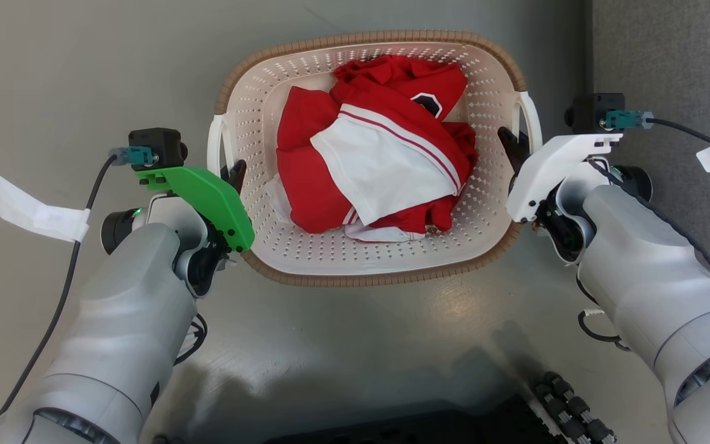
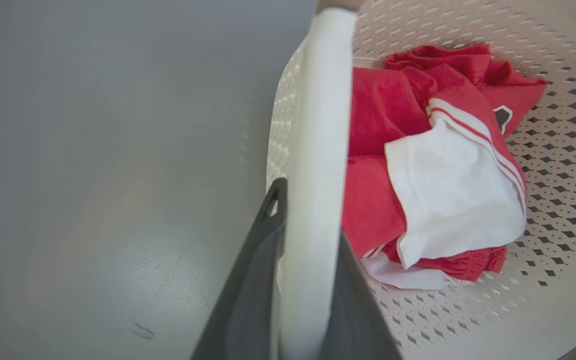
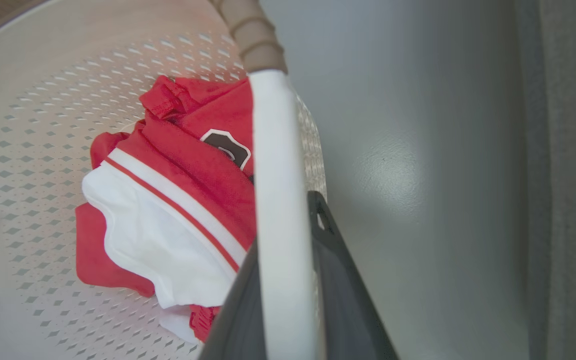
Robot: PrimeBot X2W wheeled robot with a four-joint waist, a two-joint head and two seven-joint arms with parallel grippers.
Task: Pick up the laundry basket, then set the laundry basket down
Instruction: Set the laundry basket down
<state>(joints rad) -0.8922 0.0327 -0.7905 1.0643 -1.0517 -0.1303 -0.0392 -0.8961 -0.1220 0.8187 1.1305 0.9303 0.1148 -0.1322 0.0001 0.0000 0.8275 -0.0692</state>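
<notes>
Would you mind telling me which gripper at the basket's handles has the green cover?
The left gripper, on the laundry basket's left handle: its cover is green, the right gripper's is white.

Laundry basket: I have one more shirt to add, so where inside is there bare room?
In the cream perforated plastic laundry basket, bare floor runs along the near wall and the right wall, bordering the crumpled red and white clothes. The middle is crowded. Both white side handles are taken: the left pincer and right pincer grip them.
</notes>
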